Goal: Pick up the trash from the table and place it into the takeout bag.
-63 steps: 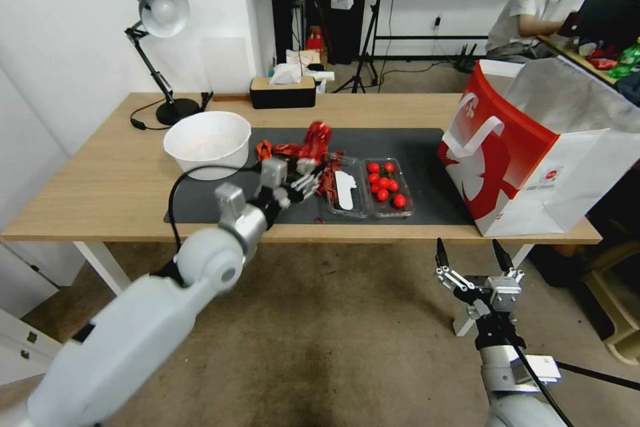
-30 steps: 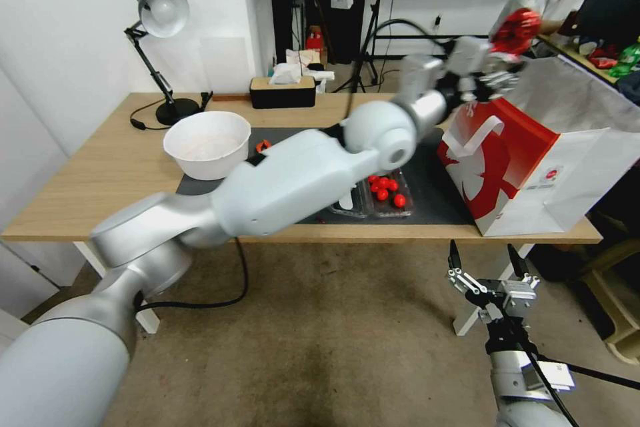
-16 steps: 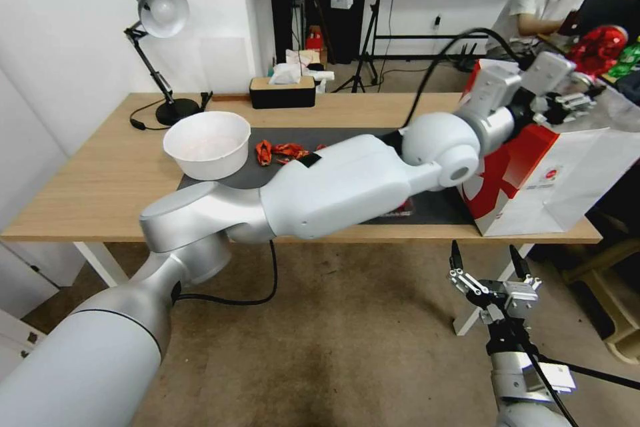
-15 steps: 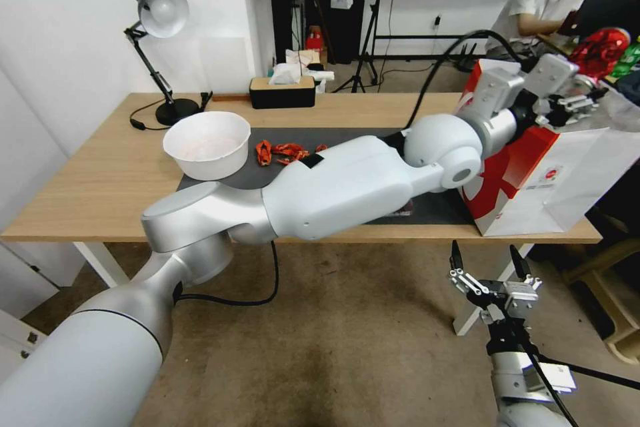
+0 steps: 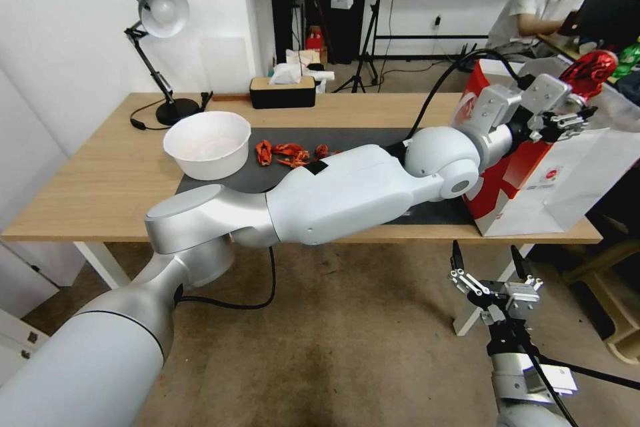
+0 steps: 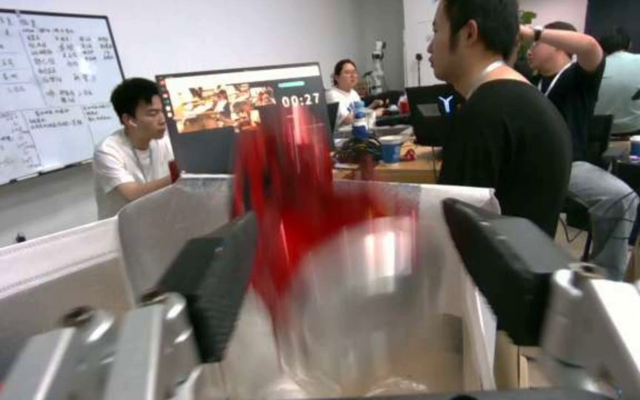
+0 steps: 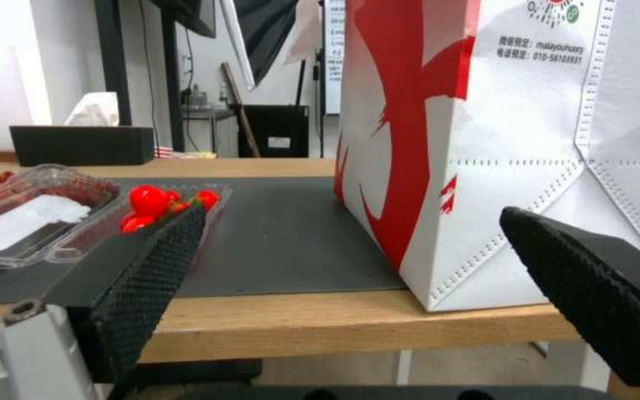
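- Head view: the left arm reaches across the table [image 5: 100, 180] to the open top of the takeout bag [image 5: 533, 193], which stands at the table's right end, partly on the dark mat [image 5: 373, 140].
- The left gripper [image 5: 575, 117] hangs over the bag's mouth. A red crushed can [image 5: 589, 72] shows just above and beyond its fingertips; from here I cannot tell whether the fingers touch it.
- A large white bowl [image 5: 207, 143] sits at the mat's left end, with small red scraps [image 5: 288, 151] lying on the mat beside it.
- A desk lamp [image 5: 157, 33] and a black tissue box [image 5: 282, 91] stand along the table's far edge.
- The right gripper [image 5: 490, 265] waits low in front of the table's edge, below the bag, fingers spread apart and holding nothing.
- Left wrist view: the left gripper's [image 6: 350, 278] two dark pads [image 6: 213, 280] stand wide apart above the bag's white inside. Between them the can [image 6: 298, 211] is a red streaked blur, touching neither pad.
- Right wrist view: the right gripper's [image 7: 379, 278] black ribbed fingers [image 7: 146, 278] are spread wide, level with the table's edge.
- Beyond them the bag [image 7: 498, 139] stands on the mat [image 7: 290, 239] near the table's front edge, and a clear tray of cherry tomatoes [image 7: 161, 206] lies well apart from the bag on that mat.
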Robot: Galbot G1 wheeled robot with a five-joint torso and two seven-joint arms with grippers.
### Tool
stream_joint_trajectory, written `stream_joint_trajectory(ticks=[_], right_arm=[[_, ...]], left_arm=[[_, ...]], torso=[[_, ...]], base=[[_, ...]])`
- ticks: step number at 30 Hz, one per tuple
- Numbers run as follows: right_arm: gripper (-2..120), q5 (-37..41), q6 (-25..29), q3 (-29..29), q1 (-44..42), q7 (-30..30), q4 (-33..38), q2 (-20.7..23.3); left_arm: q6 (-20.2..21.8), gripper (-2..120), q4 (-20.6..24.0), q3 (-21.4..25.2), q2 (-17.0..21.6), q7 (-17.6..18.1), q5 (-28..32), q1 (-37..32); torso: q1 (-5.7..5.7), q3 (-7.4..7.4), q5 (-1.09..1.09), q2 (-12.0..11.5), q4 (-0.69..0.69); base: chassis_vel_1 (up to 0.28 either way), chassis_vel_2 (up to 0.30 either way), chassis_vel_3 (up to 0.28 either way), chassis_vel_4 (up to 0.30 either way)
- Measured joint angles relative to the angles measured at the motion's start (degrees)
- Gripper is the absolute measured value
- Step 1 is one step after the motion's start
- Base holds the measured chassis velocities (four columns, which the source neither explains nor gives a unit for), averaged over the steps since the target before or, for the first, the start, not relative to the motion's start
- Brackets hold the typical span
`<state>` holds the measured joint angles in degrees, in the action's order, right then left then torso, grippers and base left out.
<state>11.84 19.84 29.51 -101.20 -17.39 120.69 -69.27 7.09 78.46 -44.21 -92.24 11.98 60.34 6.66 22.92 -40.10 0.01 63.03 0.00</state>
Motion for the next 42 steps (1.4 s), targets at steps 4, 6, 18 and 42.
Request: stream_joint_trajectory(ticks=[4, 6, 18, 42], right_arm=[[100, 0.0, 0.0, 0.0, -0.1, 0.0, 0.1, 0.0], [100, 0.0, 0.0, 0.1, -0.1, -0.1, 0.1, 0.1], [100, 0.1, 0.0, 0.1, 0.3, -0.3, 0.1, 0.3], [100, -1.1, -0.8, -0.1, -1.0, -0.3, 0.8, -0.3]], left_arm=[[0.0, 83, -0.1, 0.1, 0.0, 0.1, 0.0, 0.0], [0.0, 91, -0.1, 0.3, 0.0, 0.2, 0.0, 0.0], [0.0, 100, 2.8, 7.7, 2.4, 3.6, 3.3, -1.6], [3.5, 100, 32.0, 27.8, 30.0, 7.6, 8.0, -30.0]], torso=[[0.00, 0.00, 0.00, 0.0, 0.00], [0.00, 0.00, 0.00, 0.0, 0.00], [0.00, 0.00, 0.00, 0.0, -0.01], [0.00, 0.00, -0.02, 0.0, -0.01]], base=[[0.000, 0.000, 0.000, 0.000], [0.000, 0.000, 0.000, 0.000], [0.000, 0.000, 0.000, 0.000], [0.000, 0.000, 0.000, 0.000]])
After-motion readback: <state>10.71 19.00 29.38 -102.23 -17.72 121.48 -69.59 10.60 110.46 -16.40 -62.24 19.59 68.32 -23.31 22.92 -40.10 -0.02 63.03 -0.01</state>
